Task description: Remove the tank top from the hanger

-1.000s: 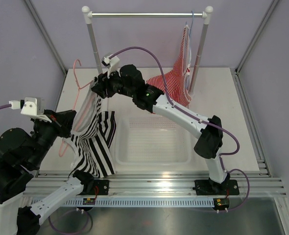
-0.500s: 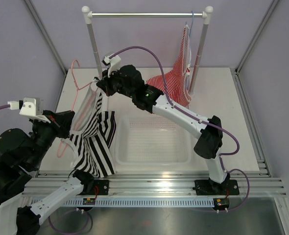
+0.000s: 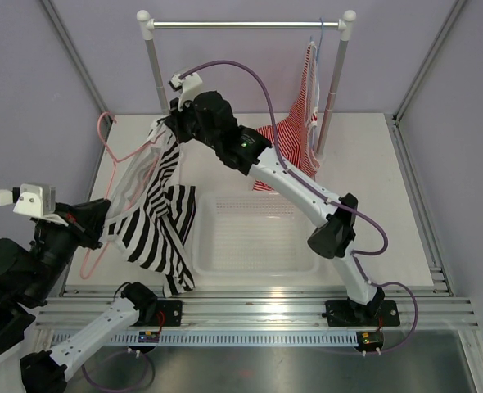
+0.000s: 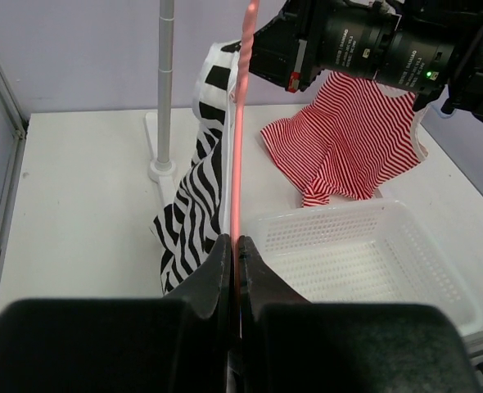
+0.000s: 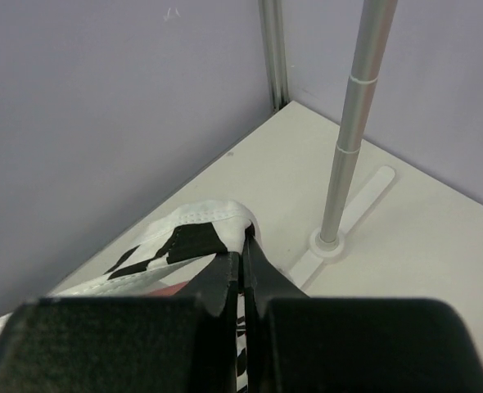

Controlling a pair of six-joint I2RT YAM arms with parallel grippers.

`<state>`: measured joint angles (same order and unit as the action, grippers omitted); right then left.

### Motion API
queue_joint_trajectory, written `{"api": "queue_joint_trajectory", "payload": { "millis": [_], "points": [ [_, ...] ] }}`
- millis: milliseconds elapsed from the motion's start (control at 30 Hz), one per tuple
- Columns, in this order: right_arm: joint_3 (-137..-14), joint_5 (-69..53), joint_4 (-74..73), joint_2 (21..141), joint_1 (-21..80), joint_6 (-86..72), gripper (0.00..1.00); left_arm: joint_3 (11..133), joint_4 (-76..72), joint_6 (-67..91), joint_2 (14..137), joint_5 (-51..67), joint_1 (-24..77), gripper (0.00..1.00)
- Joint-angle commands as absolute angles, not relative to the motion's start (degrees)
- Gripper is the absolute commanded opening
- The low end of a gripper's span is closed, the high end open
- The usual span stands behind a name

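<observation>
Table (image 3: 372,164) space left of the white basket (image 3: 256,268) was where the tank top (image 3: 155,225) hung, lifted off the surface and stretched between the two arms. Fabric seemed likeliest to cause trouble: if a strap was looped over the hanger (image 4: 240,147) — the frames did not show it — pulling the two apart could snag and stretch it. The thin wire might also twist or slip, since the left gripper (image 4: 236,246) had its jaws shut on it with only a narrow pinch. The top's long axis ran from its strap, high by the rack post (image 3: 153,74), down toward the near edge, hem lowest beside the basket. The hanger slanted likewise, hook pointing up and away at far left. The right gripper (image 5: 246,241) was clamped on the strap's white edge.
</observation>
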<state>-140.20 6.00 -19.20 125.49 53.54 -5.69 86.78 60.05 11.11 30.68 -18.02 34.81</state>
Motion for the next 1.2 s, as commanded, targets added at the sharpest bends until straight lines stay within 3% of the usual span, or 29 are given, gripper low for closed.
{"api": "queue_joint_trajectory", "payload": {
  "millis": [0, 233, 533, 833, 1167],
  "points": [
    [-144.0, 7.5, -21.0, 127.5, 51.0, -5.2, 0.0, 88.9, 58.6, 9.1, 29.0, -18.8, 34.7, 0.0],
    [-149.5, 0.9, -25.0, 131.3, 49.5, -5.1, 0.0, 90.5, 57.8, 7.6, 26.9, -17.8, 34.7, 0.0],
    [-146.0, -12.0, -23.3, 129.3, 46.7, -7.5, 0.0, 92.8, 56.9, 6.5, 25.3, -21.3, 34.8, 0.0],
    [-129.6, -26.7, -6.5, 120.6, 46.5, -19.2, 0.0, 74.6, 31.8, 8.7, 18.6, -19.0, 34.7, 0.0],
    [-130.2, -32.9, -0.6, 120.7, 45.3, -30.2, 0.0, 64.3, 17.7, 5.1, 11.8, -15.6, 34.7, 0.0]
  ]
}}
